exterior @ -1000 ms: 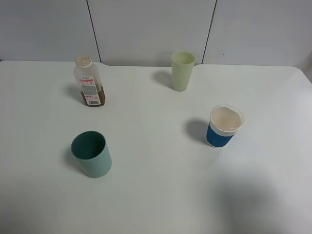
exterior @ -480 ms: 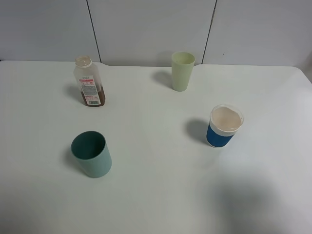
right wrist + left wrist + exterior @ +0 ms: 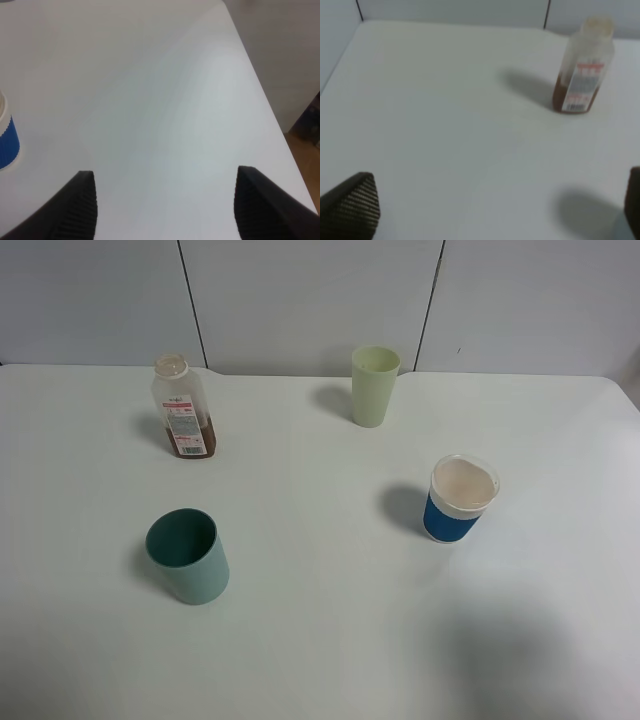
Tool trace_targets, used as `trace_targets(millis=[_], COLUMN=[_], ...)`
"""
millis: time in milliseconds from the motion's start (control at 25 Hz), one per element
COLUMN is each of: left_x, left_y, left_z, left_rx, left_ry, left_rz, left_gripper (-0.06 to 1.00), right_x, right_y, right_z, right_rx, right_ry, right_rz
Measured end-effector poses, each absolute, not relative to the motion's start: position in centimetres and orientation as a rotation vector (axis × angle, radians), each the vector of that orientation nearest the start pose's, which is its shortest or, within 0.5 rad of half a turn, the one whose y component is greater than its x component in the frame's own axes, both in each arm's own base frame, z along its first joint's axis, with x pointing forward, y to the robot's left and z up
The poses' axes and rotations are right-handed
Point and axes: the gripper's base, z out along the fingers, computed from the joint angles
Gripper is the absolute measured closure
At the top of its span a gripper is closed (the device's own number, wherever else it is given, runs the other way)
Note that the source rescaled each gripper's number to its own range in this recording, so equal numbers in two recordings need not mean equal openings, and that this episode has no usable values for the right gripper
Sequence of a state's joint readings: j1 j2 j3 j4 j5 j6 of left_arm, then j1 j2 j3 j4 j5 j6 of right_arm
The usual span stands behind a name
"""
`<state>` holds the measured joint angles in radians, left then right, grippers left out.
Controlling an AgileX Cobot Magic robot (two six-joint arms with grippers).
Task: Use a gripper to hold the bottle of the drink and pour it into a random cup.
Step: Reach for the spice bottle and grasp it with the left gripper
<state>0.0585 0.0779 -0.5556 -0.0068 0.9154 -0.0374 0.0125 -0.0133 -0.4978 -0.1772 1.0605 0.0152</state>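
Left pincer (image 3: 492, 207) spread, empty; bottle (image 3: 581, 70) upright on table (image 3: 445, 100), well ahead, untouched. Right pincer (image 3: 167, 202) spread; cup (image 3: 7, 137) well apart.

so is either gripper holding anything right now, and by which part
Nothing is held. The left gripper and the right gripper both stand open with only the table showing between their fingers. The bottle stands on its own, apart from both.

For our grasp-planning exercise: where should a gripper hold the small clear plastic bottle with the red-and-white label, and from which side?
Probably the labelled body of the clear plastic bottle, jaws level, from the near side: it stands upright, shoulders slope.
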Motion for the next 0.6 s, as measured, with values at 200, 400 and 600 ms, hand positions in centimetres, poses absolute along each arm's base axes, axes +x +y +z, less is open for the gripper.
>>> trace_targets(millis=[200,400,600], left_x=[3.5,6.4,9.5], left_y=[0.2,0.3,0.5], left_z=[31.4,31.9,31.7], left_rx=[-0.09,-0.073,-0.015], left_ry=[1.94,1.94,1.977], left_rz=[0.009,0.022,0.06], left_gripper=[-0.06,-0.06,-0.06], right_x=[-0.7,-0.7,-0.7], right_y=[-1.4,-1.4,-1.4], right_z=[27.8,27.8,27.8], right_rx=[0.012,0.012,0.012], right_ry=[2.026,2.026,2.026], right_rz=[-0.194,-0.194,-0.194])
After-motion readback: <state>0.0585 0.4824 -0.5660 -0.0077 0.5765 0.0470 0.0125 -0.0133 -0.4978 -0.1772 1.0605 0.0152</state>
